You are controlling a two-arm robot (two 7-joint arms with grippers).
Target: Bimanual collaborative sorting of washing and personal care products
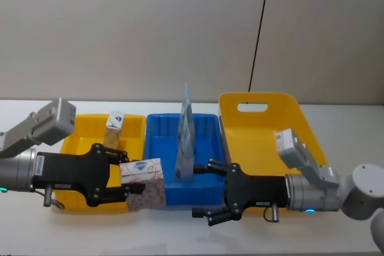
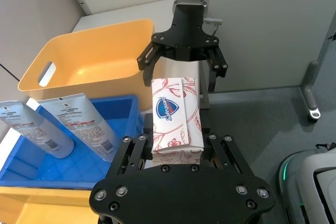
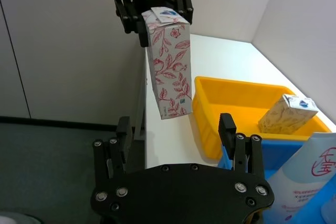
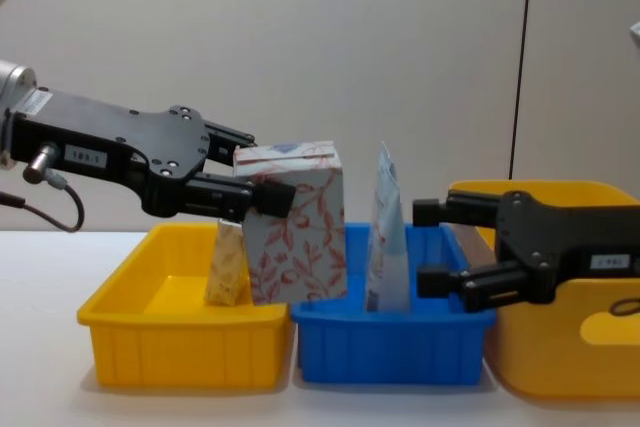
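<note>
1. Two hands face each other along the front of the bins. At the far left, the left yellow bin (image 1: 84, 142) holds the smaller tan patterned carton (image 1: 114, 129), standing upright toward its back wall.
2. Next, the left hand (image 1: 129, 176) pinches the white carton with red leaf pattern (image 1: 150, 190) by its upper end. It holds the carton upright in the air, clear of the counter (image 1: 180, 232), in front of where that bin meets the blue bin (image 1: 207, 127).
3. This carton is probably light, stiff paperboard with smooth faces that would dent under a hard squeeze. Its free lower half, taken across the broad flat sides, looks like the best hold for a receiving hand.
4. Inside the blue bin, the pale blue standing tube (image 1: 186, 142) stands on end.
5. Further right, the right hand (image 1: 211, 190) has its fingers spread and empty. It points at the carton, near it but apart.
6. Behind that arm sits the larger yellow bin (image 1: 264, 133).
</note>
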